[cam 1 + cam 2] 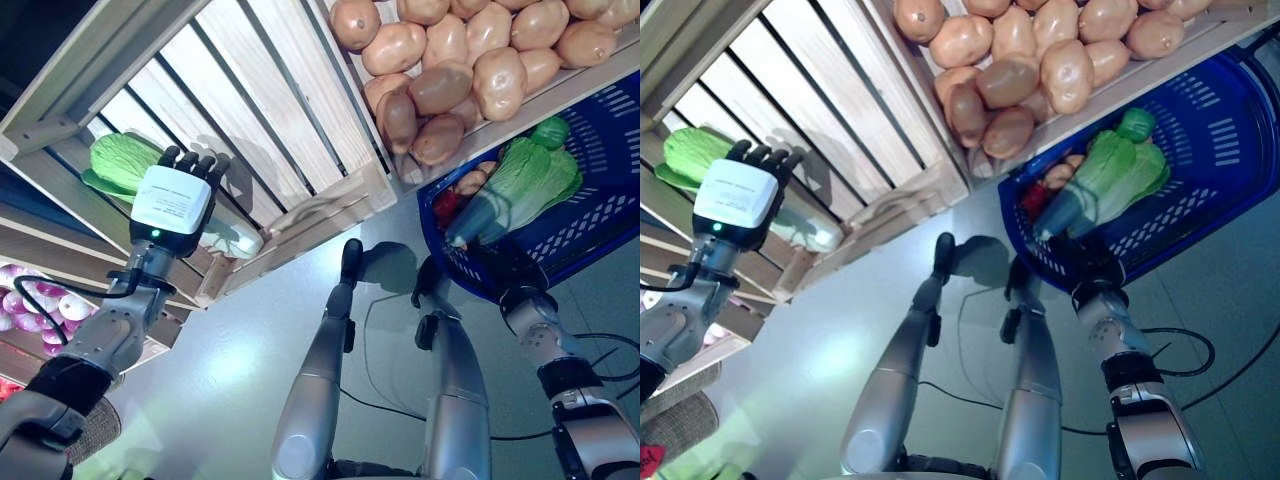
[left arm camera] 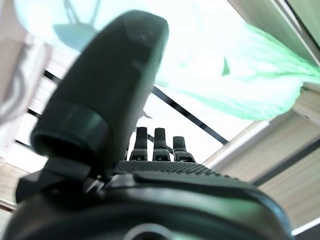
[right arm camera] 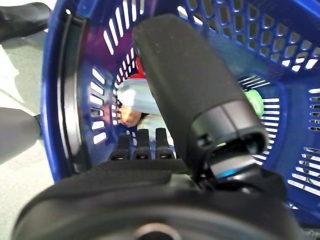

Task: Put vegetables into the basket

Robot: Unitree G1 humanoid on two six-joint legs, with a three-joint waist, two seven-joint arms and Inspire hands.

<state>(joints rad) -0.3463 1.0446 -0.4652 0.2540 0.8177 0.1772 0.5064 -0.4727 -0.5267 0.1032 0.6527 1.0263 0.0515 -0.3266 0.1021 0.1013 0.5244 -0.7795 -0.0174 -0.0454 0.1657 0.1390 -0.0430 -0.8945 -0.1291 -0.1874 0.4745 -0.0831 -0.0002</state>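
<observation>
**Left hand at the crate cabbage, right on the basket**

Left hand (image 1: 172, 205) raised, fingers (image 1: 190, 160) extended and loose, tips just beside the green cabbage (image 1: 122, 160) in the slatted crate (image 1: 250, 120). Cabbage half hidden behind the hand; long axis probably along the slats. Potatoes (image 1: 460, 60) above. Right hand (image 1: 500, 265) reaching over the blue basket (image 1: 590, 200) rim, fingers open and straight; more greens (image 1: 530, 175) inside.
</observation>
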